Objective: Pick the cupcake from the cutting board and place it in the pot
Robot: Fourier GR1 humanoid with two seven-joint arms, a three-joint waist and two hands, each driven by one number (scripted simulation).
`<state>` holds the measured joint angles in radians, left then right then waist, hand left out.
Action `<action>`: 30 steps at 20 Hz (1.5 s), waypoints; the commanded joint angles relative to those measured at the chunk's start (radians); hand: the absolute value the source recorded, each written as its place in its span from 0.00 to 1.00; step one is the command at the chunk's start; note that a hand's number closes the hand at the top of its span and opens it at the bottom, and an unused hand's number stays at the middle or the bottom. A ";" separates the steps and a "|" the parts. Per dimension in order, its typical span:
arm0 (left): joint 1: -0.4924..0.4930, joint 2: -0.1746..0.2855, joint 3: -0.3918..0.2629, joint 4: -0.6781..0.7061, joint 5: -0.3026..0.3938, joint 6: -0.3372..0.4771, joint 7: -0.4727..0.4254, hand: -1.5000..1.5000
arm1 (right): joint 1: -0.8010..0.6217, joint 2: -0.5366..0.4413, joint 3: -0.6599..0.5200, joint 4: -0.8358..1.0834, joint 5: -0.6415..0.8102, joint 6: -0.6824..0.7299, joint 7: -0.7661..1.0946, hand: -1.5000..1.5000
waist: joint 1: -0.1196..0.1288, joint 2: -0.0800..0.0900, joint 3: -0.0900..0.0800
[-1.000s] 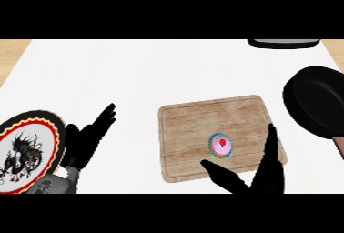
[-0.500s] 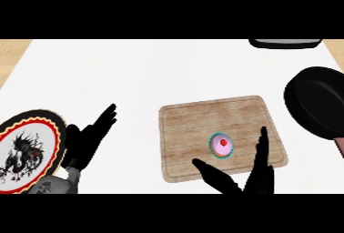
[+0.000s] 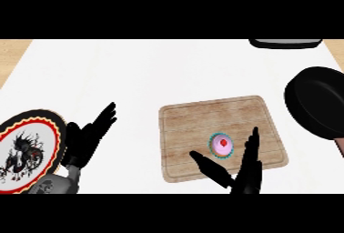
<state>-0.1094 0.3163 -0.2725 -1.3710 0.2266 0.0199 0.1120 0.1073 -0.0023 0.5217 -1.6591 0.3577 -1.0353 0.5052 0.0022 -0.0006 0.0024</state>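
Shows cupcake [image 3: 222, 145] on cutting board [image 3: 194, 123], between spread thumb and fingers of released right hand [image 3: 245, 177]. Puts black pot [image 3: 316, 104] far right, relaxed left hand [image 3: 86, 142] beside plate [image 3: 40, 136].

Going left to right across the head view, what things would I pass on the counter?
Patterned plate → left hand → wooden cutting board → black pot.

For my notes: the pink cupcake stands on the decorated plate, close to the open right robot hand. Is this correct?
No. In the head view the cupcake stands on the cutting board, close to the open right robot hand.
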 commanded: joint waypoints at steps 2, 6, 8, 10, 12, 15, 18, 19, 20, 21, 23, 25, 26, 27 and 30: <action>0.016 -0.022 0.000 -0.042 -0.018 0.018 0.031 0.50 | -0.047 -0.027 0.004 0.183 -0.043 0.051 -0.122 1.00 | 0.007 0.001 -0.001; -0.003 -0.062 0.027 0.062 -0.047 -0.023 -0.029 0.50 | -0.089 0.002 0.007 0.254 -0.292 -0.049 -0.349 1.00 | -0.001 0.002 -0.001; 0.019 -0.054 0.017 0.011 -0.069 -0.008 -0.010 0.50 | -0.099 0.002 -0.017 0.285 -0.402 -0.026 -0.483 1.00 | 0.001 0.002 -0.001; -0.006 -0.044 0.034 -0.067 -0.054 -0.002 0.101 0.50 | -0.081 0.002 -0.019 0.292 -0.451 -0.028 -0.559 1.00 | 0.001 0.001 -0.001; -0.055 -0.054 0.054 0.027 -0.051 -0.021 0.070 0.50 | -0.071 0.002 0.010 0.301 -0.561 -0.067 -0.693 1.00 | -0.002 0.002 0.000; 0.009 -0.029 0.036 -0.013 -0.037 -0.035 0.040 0.50 | -0.096 -0.325 -0.076 0.171 -0.541 0.398 -0.517 1.00 | 0.006 0.004 0.005; 0.003 -0.041 0.027 -0.019 -0.041 -0.033 0.030 0.50 | -0.117 -0.401 -0.040 0.166 -0.525 0.501 -0.553 1.00 | 0.035 0.007 0.009; 0.004 -0.039 0.030 -0.015 -0.036 -0.039 0.031 0.50 | -0.120 -0.440 -0.045 0.165 -0.532 0.549 -0.572 1.00 | 0.032 0.011 0.009; 0.004 -0.039 0.033 -0.017 -0.035 -0.036 0.030 0.50 | -0.124 -0.469 -0.057 0.156 -0.554 0.597 -0.584 1.00 | 0.031 0.008 0.012; 0.001 -0.042 0.031 -0.018 -0.036 -0.033 0.033 0.50 | -0.133 -0.506 -0.077 0.154 -0.568 0.638 -0.600 1.00 | 0.024 0.009 0.013; 0.007 -0.041 0.026 -0.014 -0.042 -0.035 0.029 0.50 | -0.146 -0.586 -0.106 0.149 -0.584 0.729 -0.657 1.00 | 0.014 0.007 0.013; 0.016 -0.040 0.030 -0.011 -0.032 -0.040 0.030 0.50 | -0.149 -0.664 -0.136 0.158 -0.600 0.815 -0.720 1.00 | 0.008 0.007 0.013; 0.016 -0.041 0.032 -0.011 -0.034 -0.036 0.026 0.50 | -0.158 -0.691 -0.157 0.153 -0.627 0.865 -0.746 1.00 | 0.005 0.006 0.014; 0.020 -0.053 0.025 -0.012 -0.038 -0.028 0.025 0.50 | -0.162 -0.711 -0.182 0.164 -0.661 0.910 -0.766 1.00 | 0.003 0.011 0.016; 0.021 -0.049 0.033 -0.021 -0.032 -0.030 0.019 0.50 | -0.164 -0.824 -0.251 0.208 -0.693 1.035 -0.863 1.00 | -0.010 0.009 0.015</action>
<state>-0.0920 0.2739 -0.2392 -1.3896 0.1921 -0.0131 0.1356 -0.0445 -0.7024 0.3419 -1.4826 -0.2879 -0.1512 -0.2607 0.0042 0.0068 0.0170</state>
